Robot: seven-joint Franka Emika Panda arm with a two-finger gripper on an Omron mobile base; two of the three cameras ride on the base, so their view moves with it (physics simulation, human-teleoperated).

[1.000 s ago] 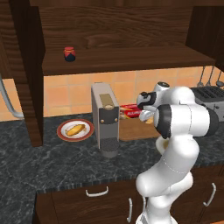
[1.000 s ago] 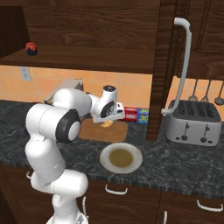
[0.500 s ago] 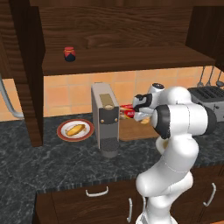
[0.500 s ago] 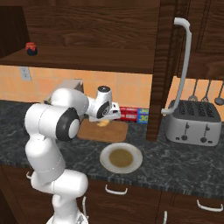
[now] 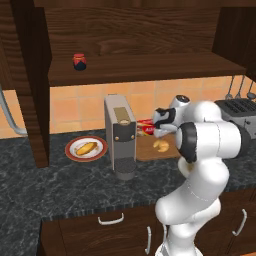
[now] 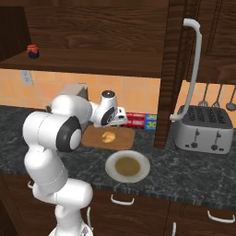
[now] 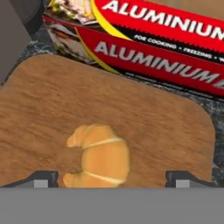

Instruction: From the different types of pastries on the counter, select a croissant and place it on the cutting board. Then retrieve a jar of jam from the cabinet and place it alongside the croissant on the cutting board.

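Observation:
The croissant (image 7: 100,159) lies on the wooden cutting board (image 7: 153,127), between my gripper's (image 7: 113,179) widely spread fingertips (image 7: 43,178). Nothing is held; the gripper is open just above the pastry. From the base, the croissant (image 5: 161,145) (image 6: 109,136) rests on the cutting board (image 5: 146,151) (image 6: 92,138) below the gripper (image 5: 160,131) (image 6: 118,123). The jar of jam (image 5: 79,61) (image 6: 32,50) stands on the cabinet shelf (image 5: 150,72), far left of the hand. The yellow-orange bun (image 5: 86,147) sits on a red-rimmed plate.
An aluminium foil box (image 7: 166,48) (image 6: 138,120) lies right behind the board. A grey coffee machine (image 5: 120,137) stands left of the board. A round tan plate (image 6: 127,166) sits in front of it. A toaster (image 6: 203,130) stands to the right beyond a cabinet post.
The hand has shifted slightly toward the coffee machine above the board. The croissant has come down onto the board.

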